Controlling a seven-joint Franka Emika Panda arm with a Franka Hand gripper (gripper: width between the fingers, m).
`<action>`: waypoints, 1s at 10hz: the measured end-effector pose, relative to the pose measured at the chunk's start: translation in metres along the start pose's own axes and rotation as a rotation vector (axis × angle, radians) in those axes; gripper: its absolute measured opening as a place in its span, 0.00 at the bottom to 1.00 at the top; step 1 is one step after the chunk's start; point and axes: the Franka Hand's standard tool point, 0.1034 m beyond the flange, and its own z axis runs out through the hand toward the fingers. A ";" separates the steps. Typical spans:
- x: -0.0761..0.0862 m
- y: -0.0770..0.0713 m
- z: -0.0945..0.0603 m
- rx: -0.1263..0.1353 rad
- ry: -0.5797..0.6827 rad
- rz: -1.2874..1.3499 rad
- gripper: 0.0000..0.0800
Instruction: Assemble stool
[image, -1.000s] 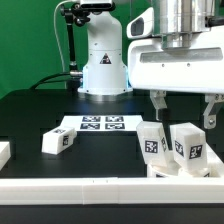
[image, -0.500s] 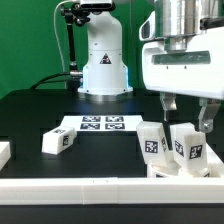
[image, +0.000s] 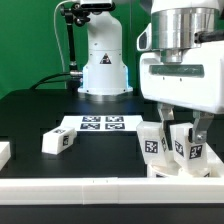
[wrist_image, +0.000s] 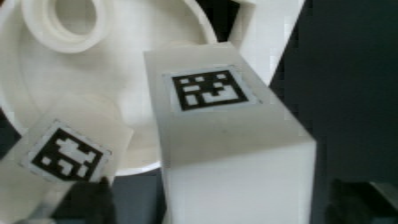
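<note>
The fingers (image: 166, 118) stand wide open around one stool leg (image: 188, 145), upright on the round seat (wrist_image: 71, 70). The step seems to be grasping; next they must close on this leg.

marker board (image: 102, 124): we see it flat on the black table (image: 35, 110)
border rail (image: 90, 188): we find it along the table's near edge

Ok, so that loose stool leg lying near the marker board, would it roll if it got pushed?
Probably not: the loose leg is blocky with flat faces, so it should slide on the table rather than roll. It looks like rigid plastic, so likely stiff, and lying on its side it seems unlikely to tip.
</note>
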 end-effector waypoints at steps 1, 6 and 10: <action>-0.005 -0.001 0.000 0.000 -0.001 -0.007 0.49; -0.008 0.000 0.000 -0.002 0.002 0.020 0.44; -0.009 0.003 -0.001 -0.003 0.014 0.332 0.44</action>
